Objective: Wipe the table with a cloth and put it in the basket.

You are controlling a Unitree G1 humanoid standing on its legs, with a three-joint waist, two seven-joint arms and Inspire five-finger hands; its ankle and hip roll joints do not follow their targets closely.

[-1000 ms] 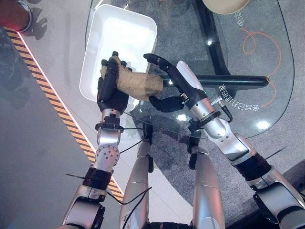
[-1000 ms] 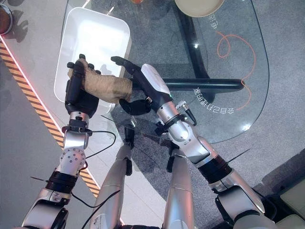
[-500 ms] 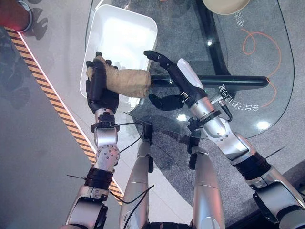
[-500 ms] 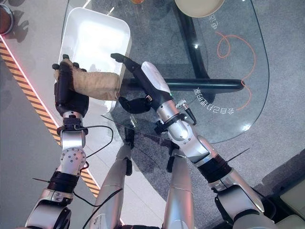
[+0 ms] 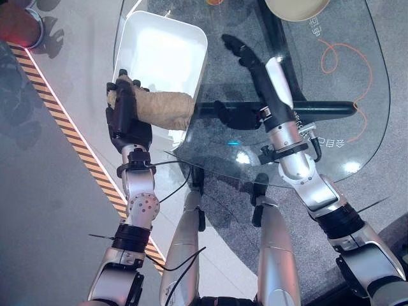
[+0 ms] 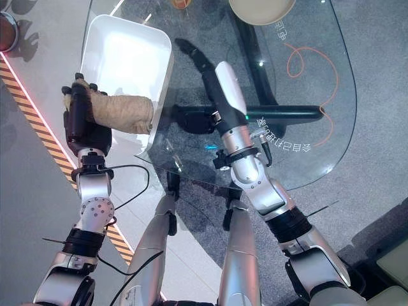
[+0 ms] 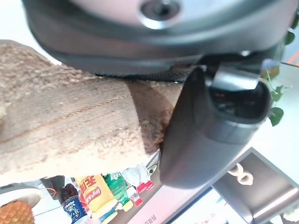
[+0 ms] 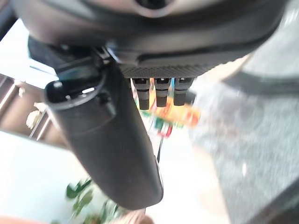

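A rolled tan cloth (image 5: pixel 162 109) is held by my left hand (image 5: pixel 125 121), whose fingers curl round its left end; the free end points right over the near rim of the white basket (image 5: pixel 162 51). The left wrist view shows the cloth (image 7: pixel 70 126) pressed between palm and thumb (image 7: pixel 205 130). My right hand (image 5: pixel 258 70) is open, with straight fingers stretched out over the glass table (image 5: pixel 306 83), apart from the cloth.
The white basket stands at the glass table's left end. A tan bowl (image 5: pixel 296 7) sits at the table's far edge. A striped orange line (image 5: pixel 70 134) runs across the floor on the left. A dark bar (image 5: pixel 325 109) lies under the glass.
My left hand carried the cloth further left, to the basket's near-left rim. My right hand let go of the cloth's end and swung away over the table with straight fingers.
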